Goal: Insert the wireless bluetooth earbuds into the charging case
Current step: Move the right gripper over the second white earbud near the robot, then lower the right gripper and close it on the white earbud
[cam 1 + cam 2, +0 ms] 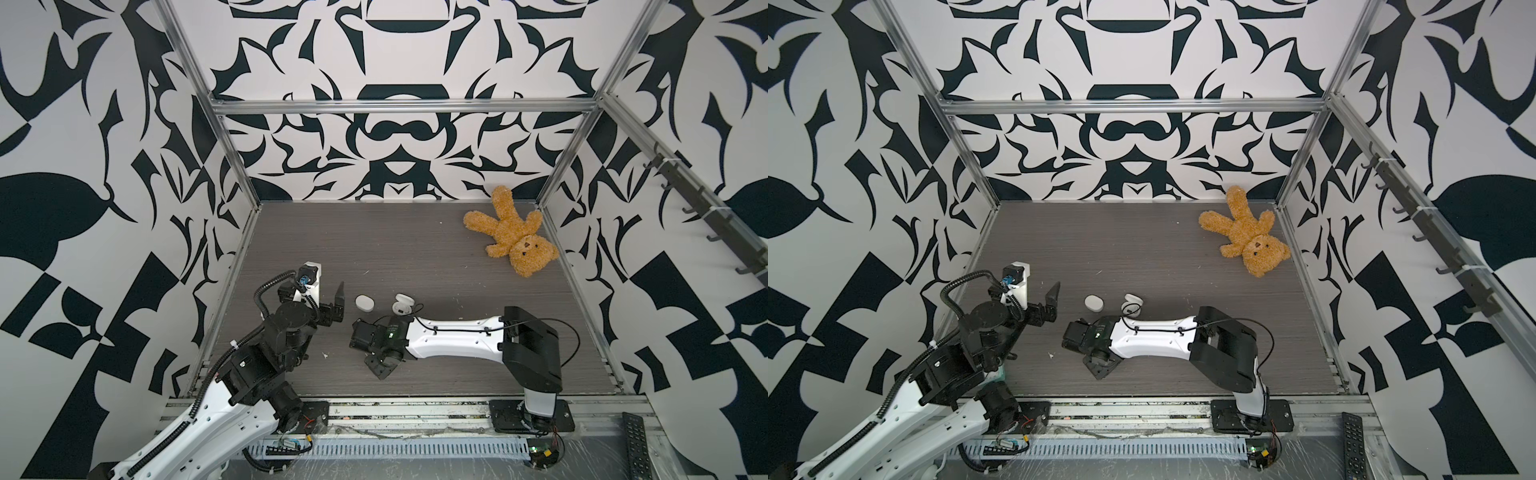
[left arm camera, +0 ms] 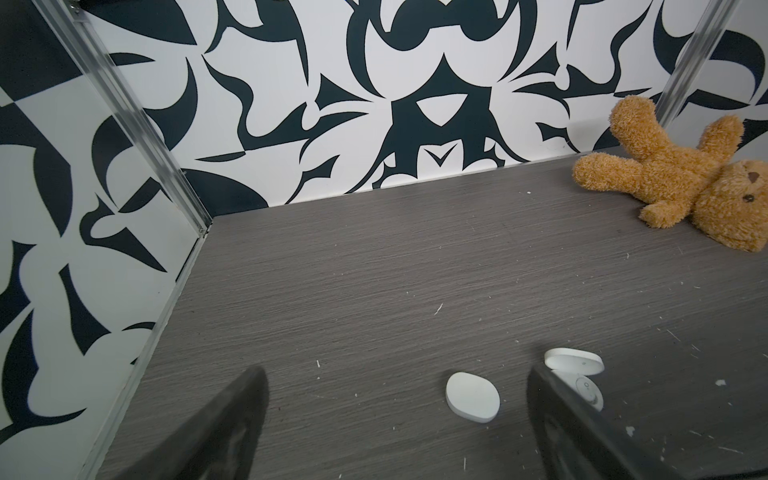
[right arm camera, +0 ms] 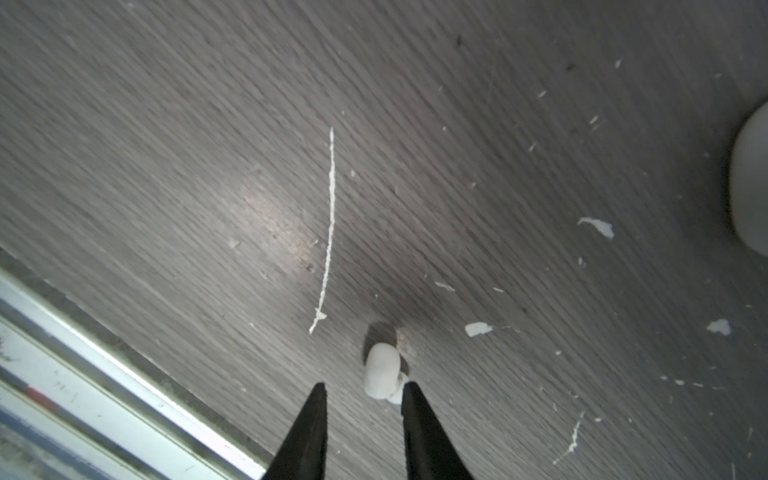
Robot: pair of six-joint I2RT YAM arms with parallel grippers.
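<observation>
One small white earbud (image 3: 381, 371) lies on the grey tabletop in the right wrist view. My right gripper (image 3: 364, 387) stands just short of it, its jaws a narrow gap apart; neither fingertip (image 3: 409, 388) touches the bud yet and nothing is clamped. In both top views its fingers are hidden under the right wrist (image 1: 382, 332). The open charging case (image 1: 402, 305) (image 2: 575, 365) sits just beyond that wrist, lid up. A closed white case (image 1: 364, 301) (image 2: 472, 397) lies beside it. My left gripper (image 1: 338, 303) (image 2: 397, 370) hovers wide open and holds nothing, left of the closed case.
A brown teddy bear (image 1: 509, 232) lies at the back right corner. A black remote (image 1: 636, 444) rests on the front ledge. The front metal rail (image 3: 83, 353) runs close to my right gripper. White flecks and a thin white streak (image 3: 330, 228) litter the tabletop.
</observation>
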